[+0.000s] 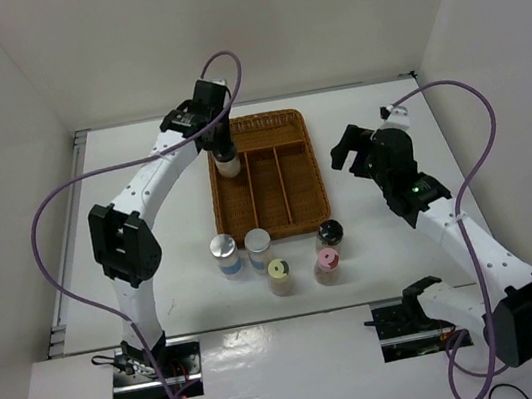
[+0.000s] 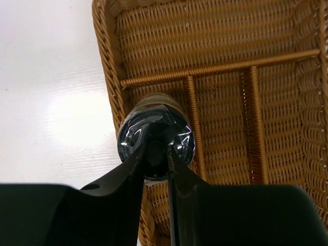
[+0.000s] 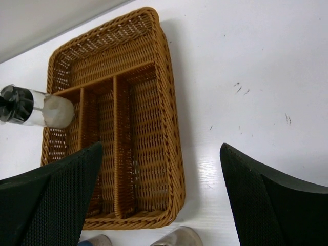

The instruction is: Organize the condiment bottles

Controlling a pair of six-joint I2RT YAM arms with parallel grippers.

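Left hand [image 1: 226, 153] clamped on black-capped bottle [image 1: 230, 168], upright at wicker tray's [image 1: 258, 118] leftmost slot, just beside cross divider. Right hand [image 1: 352, 150] wide open, empty. Risk: bottle catches rim or divider and tips on uneven weave. Five other bottles [image 1: 280, 273] stand on glossy white desk [image 1: 200, 291]; plain white walls.

The right wrist view's bottom edge cuts off one silver-capped jar and one black-capped jar; its left edge clips the held black-capped jar [image 3: 31, 106].

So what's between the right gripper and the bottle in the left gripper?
Top view: middle and right compartments of the wicker tray, both empty, then bare table.
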